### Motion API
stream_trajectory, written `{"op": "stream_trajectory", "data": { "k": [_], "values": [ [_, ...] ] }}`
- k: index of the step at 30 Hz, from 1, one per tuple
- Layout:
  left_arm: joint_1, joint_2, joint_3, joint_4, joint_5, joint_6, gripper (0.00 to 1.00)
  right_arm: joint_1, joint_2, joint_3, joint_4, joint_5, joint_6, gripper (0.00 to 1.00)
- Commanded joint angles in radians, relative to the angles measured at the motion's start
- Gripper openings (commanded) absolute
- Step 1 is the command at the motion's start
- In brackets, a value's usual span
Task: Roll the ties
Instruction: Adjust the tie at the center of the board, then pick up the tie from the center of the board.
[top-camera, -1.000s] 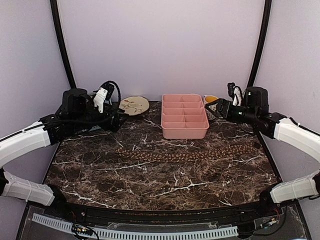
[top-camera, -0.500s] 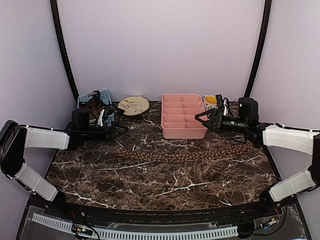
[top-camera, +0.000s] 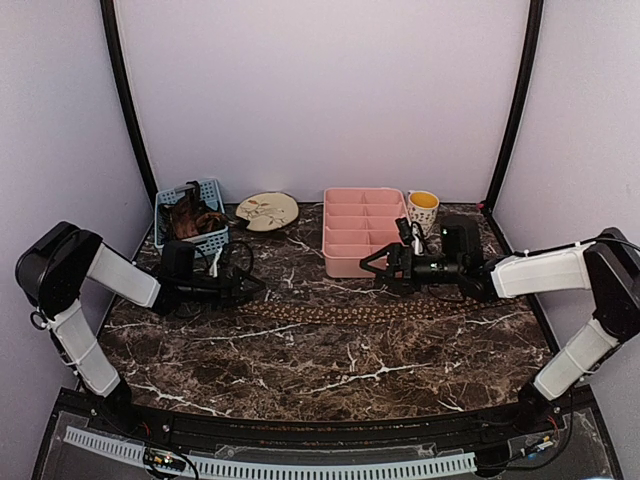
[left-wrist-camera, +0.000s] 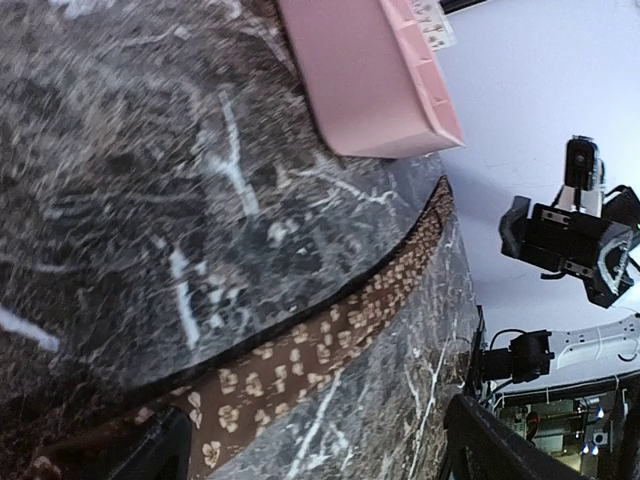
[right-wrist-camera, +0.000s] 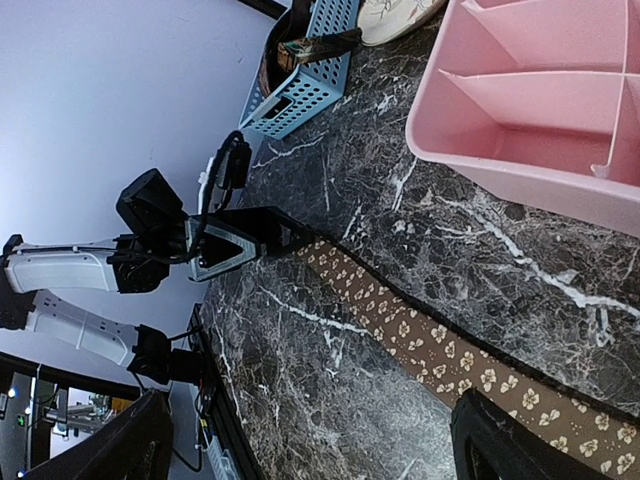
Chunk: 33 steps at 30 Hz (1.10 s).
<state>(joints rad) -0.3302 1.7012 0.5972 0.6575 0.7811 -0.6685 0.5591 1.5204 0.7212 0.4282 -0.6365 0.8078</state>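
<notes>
One tie (top-camera: 380, 310) of dark brown fabric with tan flowers lies flat across the middle of the table, running left to right. My left gripper (top-camera: 252, 290) is low at its left end, open. In the left wrist view the tie (left-wrist-camera: 330, 335) runs from beside one finger (left-wrist-camera: 150, 450) up to the right, and nothing is held in that gripper (left-wrist-camera: 320, 462). My right gripper (top-camera: 372, 270) hangs open just behind the tie's middle, by the pink tray's front. The right wrist view shows the tie (right-wrist-camera: 430, 345) beyond the fingers of the open right gripper (right-wrist-camera: 320, 450).
A pink divided tray (top-camera: 340, 262) stands at the back centre, with a cup (top-camera: 423, 207) to its right. A patterned plate (top-camera: 267, 210) and a blue basket (top-camera: 206, 240) holding dark fabric are at the back left. Purple walls close in three sides.
Both arms have dropped and swung inward towards the tie. The left gripper came down to the tie's left end, uncovering the blue basket. The right gripper moved left along the tray's front.
</notes>
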Motion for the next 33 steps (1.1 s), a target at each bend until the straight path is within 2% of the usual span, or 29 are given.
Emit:
{"op": "stream_trajectory", "data": {
  "k": [1,6,12,18,22,25,29,33],
  "values": [
    [0.006,0.074,-0.025,-0.013,-0.063,-0.023,0.91,0.029,0.039,0.013,0.065,0.001,0.018,0.97],
    [0.007,0.074,-0.043,-0.063,-0.117,-0.037,0.91,0.058,0.08,0.0,0.052,0.017,0.028,0.97],
    [-0.013,-0.118,-0.064,-0.198,-0.18,0.022,0.92,0.125,0.131,-0.023,0.113,0.021,0.069,0.97],
    [-0.054,-0.223,0.073,-0.395,-0.204,0.132,0.93,0.252,0.279,0.062,0.201,0.022,0.114,0.99],
    [-0.052,-0.246,0.161,-0.522,-0.302,0.211,0.93,0.263,0.334,0.082,0.256,0.007,0.136,0.97],
    [-0.05,-0.206,0.227,-0.61,-0.311,0.276,0.93,0.259,0.312,0.137,0.126,0.027,0.033,0.96],
    [-0.056,-0.181,0.255,-0.616,-0.316,0.303,0.9,0.215,0.282,0.221,-0.108,0.112,-0.111,0.94],
    [-0.058,-0.179,0.267,-0.638,-0.351,0.323,0.89,0.134,0.303,0.236,-0.186,0.138,-0.151,0.93]
  ]
}}
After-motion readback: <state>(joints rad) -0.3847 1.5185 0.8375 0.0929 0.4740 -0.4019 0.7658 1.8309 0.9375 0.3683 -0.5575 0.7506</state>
